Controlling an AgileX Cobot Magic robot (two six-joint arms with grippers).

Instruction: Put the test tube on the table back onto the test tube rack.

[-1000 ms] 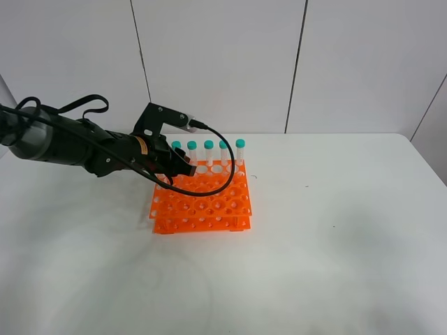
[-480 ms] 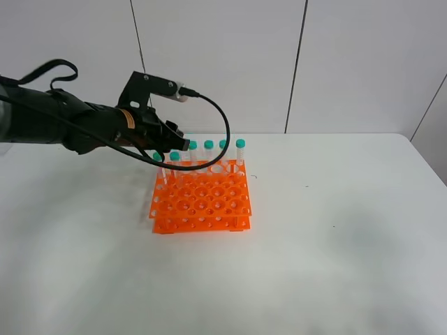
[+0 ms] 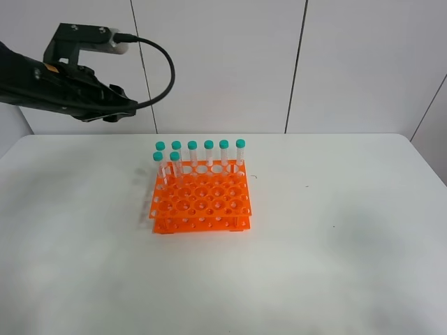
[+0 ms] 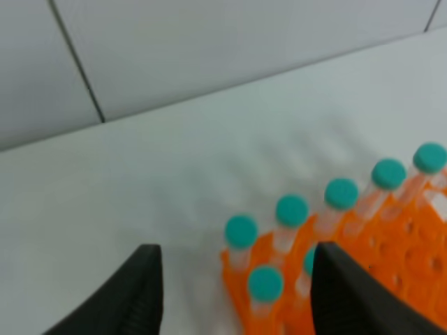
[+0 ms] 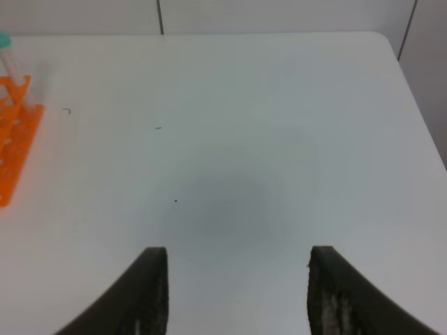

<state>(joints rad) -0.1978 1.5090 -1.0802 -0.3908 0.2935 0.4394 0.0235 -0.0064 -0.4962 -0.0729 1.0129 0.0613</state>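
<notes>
**Operator:** Since a second ago I am seeing the left arm gone from over the test tube rack (image 3: 200, 196); it is sitting high at the upper left now, well clear of the bench (image 3: 335, 230), where before it was lying across the rack's back rows.

**Observer:** And the left end effector (image 3: 115, 112)?

**Operator:** I am looking through its wrist camera; the left end effector (image 4: 234, 293) is standing apart with nothing between the fingers (image 4: 143, 293); only the rack's corner and some teal caps are showing below the gap.

**Observer:** Where is the test tube?

**Operator:** I am counting eight tubes standing upright in the rack; six are lining the back row, and two more are sitting at the left end just in front of them; the test tube (image 3: 174, 164) nearest the front is standing in its hole, cap up; I am finding no tube lying on the bench.

**Observer:** Right side?

**Operator:** I am watching the right end effector (image 5: 234, 293) hanging over bare bench, fingers spread, holding nothing; the rack's edge (image 5: 15, 132) is just showing at one side of that view.
</notes>
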